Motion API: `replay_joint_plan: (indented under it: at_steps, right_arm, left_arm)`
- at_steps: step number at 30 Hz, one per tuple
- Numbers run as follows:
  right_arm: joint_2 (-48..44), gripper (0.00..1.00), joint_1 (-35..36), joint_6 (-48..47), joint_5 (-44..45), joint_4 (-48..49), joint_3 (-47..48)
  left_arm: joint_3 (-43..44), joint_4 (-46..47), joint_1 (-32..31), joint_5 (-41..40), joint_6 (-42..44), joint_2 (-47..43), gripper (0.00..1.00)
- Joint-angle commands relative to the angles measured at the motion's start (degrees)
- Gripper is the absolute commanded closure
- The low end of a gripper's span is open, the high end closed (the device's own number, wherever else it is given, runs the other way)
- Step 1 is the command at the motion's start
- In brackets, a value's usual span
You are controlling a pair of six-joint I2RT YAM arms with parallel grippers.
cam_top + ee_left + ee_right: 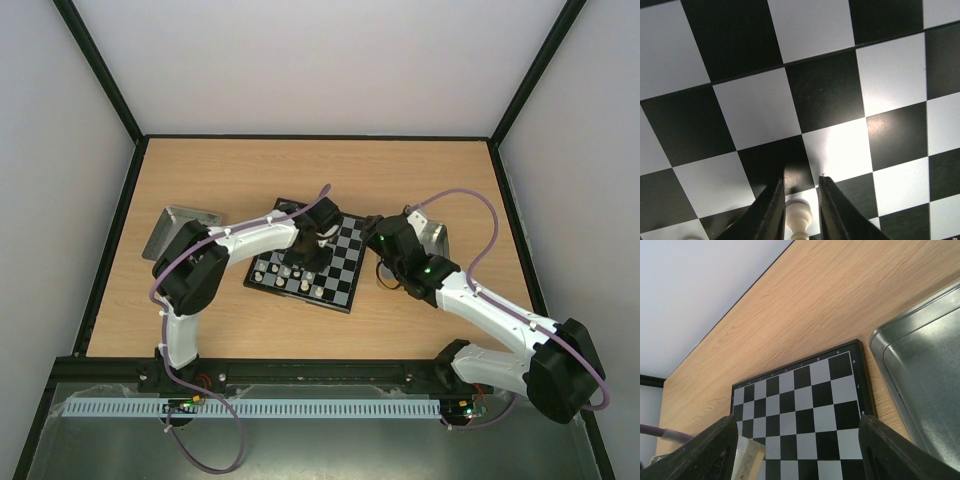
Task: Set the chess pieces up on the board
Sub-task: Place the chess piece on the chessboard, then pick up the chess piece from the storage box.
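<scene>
A cream-white piece [799,216] is bracketed on the board [830,95] by the left claw [801,179], grip unclear; the right claw [797,417] is parked released alongside, clearing room.

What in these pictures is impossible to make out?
Top view: left arm covers the middle of the board; chess pieces too small to identify.
Left wrist view: cream piece cut off by bottom edge; whether the fingers grip it is unclear.
Right wrist view: tin cut off by right edge.
</scene>
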Motion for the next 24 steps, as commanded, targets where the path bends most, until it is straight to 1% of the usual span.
replay_joint_plan:
  at_steps: [1, 4, 7, 13, 17, 20, 24]
  right_arm:
    - [0.95, 0.35, -0.40, -3.62, 5.08, -3.31, 2.24]
    - [1.59, 0.35, -1.78, -6.61, 6.08, -5.96, 3.36]
    - [2.48, 0.35, -5.09, -9.24, 4.70, -7.87, 3.38]
    - [9.22, 0.36, -12.83, -15.24, 1.19, -11.59, 3.43]
    - [14.66, 0.36, -17.19, -20.86, -1.80, -14.97, 4.35]
    - [17.88, 0.36, -18.58, -25.20, -3.26, -17.28, 5.33]
    - [22.12, 0.37, -18.83, -29.93, -4.90, -19.90, 6.84]
  left_arm:
    - [4.00, -1.16, -0.03, -0.45, -0.30, -0.31, 0.73]
    - [5.06, -0.82, 0.35, -1.23, -0.69, -1.32, 0.72]
    - [4.36, 0.77, 1.07, -2.39, -1.52, -3.43, 0.71]
    - [-1.24, 6.87, 4.34, -5.36, -4.34, -10.02, 0.68]
    - [-4.97, 10.17, 6.19, -6.55, -4.22, -15.45, 0.67]
    - [-7.17, 12.04, 7.00, -6.31, -3.39, -18.63, 0.66]
    - [-8.90, 13.34, 7.76, -4.97, -2.36, -20.41, 0.65]
